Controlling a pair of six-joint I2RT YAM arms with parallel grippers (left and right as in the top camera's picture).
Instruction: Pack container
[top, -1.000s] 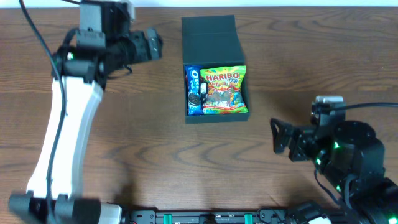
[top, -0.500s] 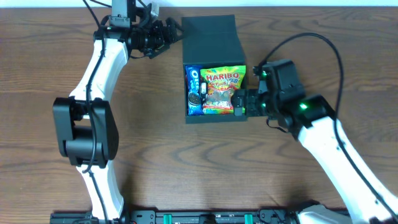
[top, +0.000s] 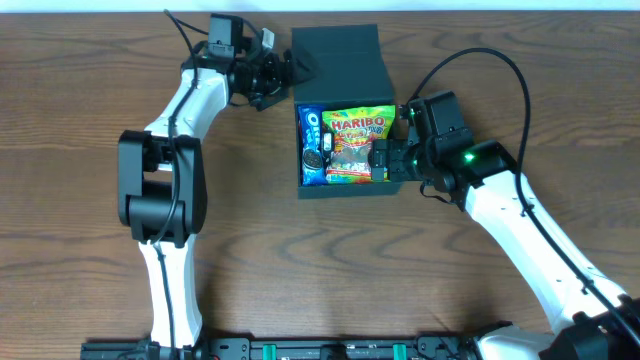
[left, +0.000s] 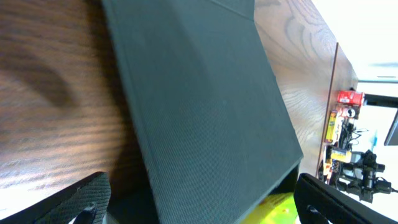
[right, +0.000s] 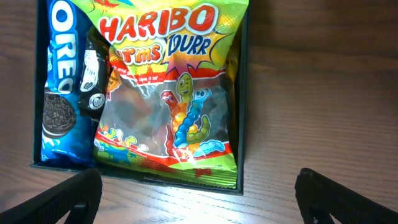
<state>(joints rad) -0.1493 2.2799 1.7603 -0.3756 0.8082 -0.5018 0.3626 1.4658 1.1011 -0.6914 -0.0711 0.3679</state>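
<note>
Container (top: 338, 60): sitting at the counter's (top: 240, 250) far middle, flap lid lying open, holding a Haribo bag (top: 358, 145) and an Oreo packet (top: 312, 140).
My left fingers (left: 81, 199): spreading wide, hovering at the lid's left edge, gripping nothing.
My right fingers (right: 62, 199): spreading wide, hovering at the container's right side, gripping nothing.

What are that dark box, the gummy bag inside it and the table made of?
The box looks like rigid cardboard with a matte, finely textured dark covering. The gummy bag seems to be thin glossy plastic film: it crinkles, glints, and has a clear window showing the sweets. The table looks like wood or a wood-pattern laminate, going by the brown grain; I cannot tell which.
</note>
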